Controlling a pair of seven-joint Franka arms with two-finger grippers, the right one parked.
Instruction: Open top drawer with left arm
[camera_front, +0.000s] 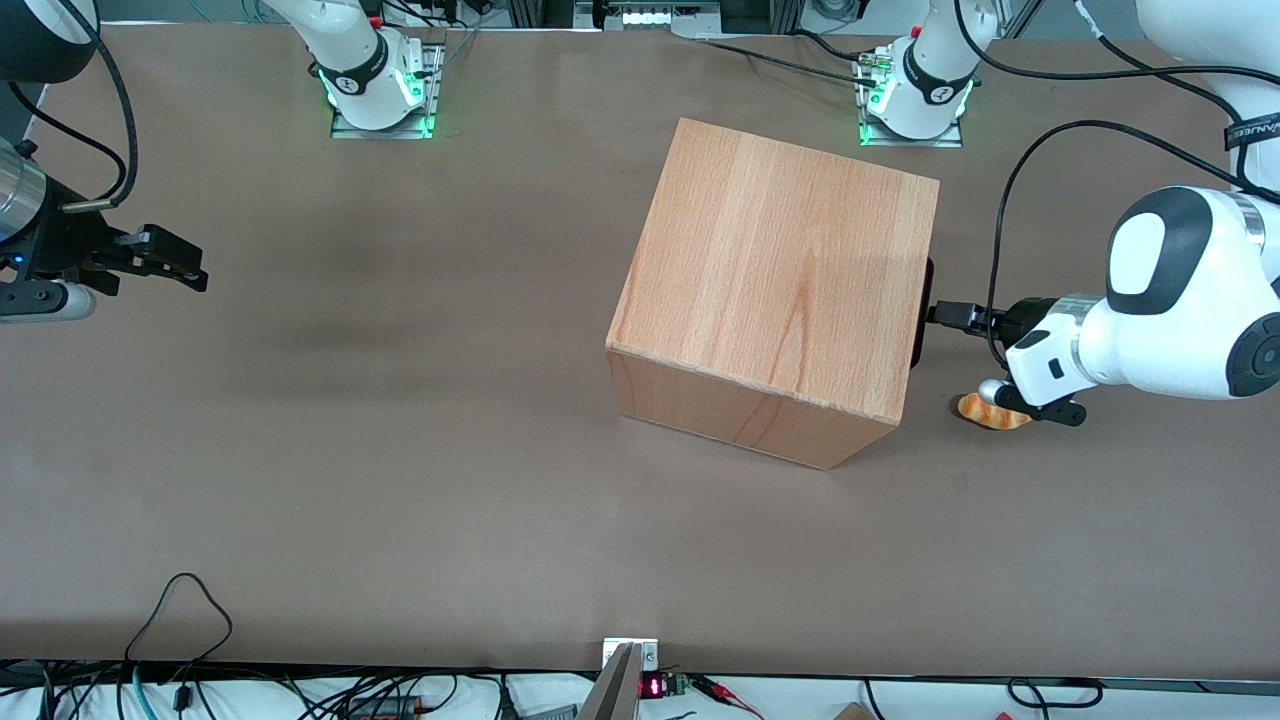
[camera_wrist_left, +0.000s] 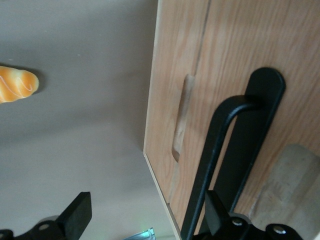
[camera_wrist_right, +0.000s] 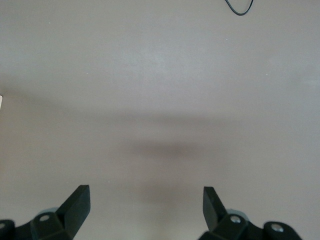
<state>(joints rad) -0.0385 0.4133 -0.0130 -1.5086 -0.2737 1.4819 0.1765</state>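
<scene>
The wooden box stands mid-table with its drawer fronts turned toward the working arm's end. In the front view only the edge of the top drawer's black handle shows, and the drawer looks pushed in. In the left wrist view the top drawer front carries the black oblong handle. The left arm holds its gripper pointing steeply down at that handle. The gripper is open; the handle's bar lies between the fingers, close against one finger, and nothing is gripped.
An orange bread-shaped toy lies on the table under the left wrist, also in the left wrist view. A second drawer front with a wooden grip sits beside the top drawer's panel. Arm bases stand at the table's back edge.
</scene>
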